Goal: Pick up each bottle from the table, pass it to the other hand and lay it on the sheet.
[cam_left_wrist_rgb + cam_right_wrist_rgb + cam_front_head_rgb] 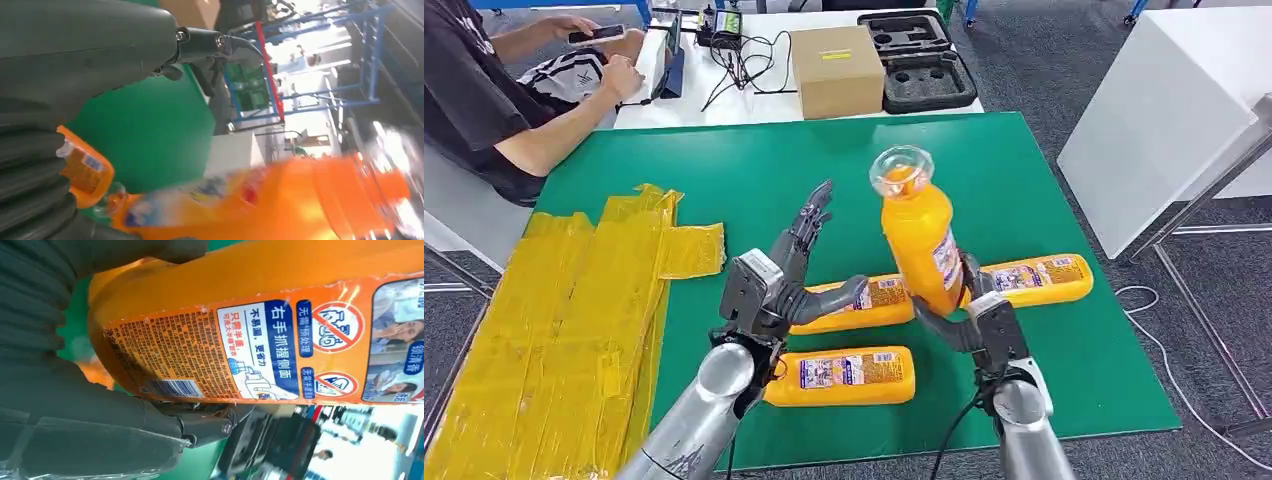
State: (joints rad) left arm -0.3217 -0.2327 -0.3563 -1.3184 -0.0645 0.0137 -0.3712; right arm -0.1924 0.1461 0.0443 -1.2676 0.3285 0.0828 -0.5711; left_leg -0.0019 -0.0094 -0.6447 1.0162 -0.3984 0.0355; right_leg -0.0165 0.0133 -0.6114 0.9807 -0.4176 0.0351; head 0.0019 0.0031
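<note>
Orange bottle [918, 243] upright in right hand [969, 318], seemingly full; left hand [786, 275] empty.

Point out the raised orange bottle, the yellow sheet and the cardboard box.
raised orange bottle [917, 248]: head view, middle of its body, gripped upright.
yellow sheet [564, 310]: head view, centre of its wrinkled surface.
cardboard box [836, 80]: head view, front face.

Orange bottles [919, 240], green table [1024, 180], yellow sheet [564, 310].

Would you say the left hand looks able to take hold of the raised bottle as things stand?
Probably yes. The left hand is open beside the raised bottle, which the right hand holds upright by its lower part, and nothing stands in the gap between them.
</note>
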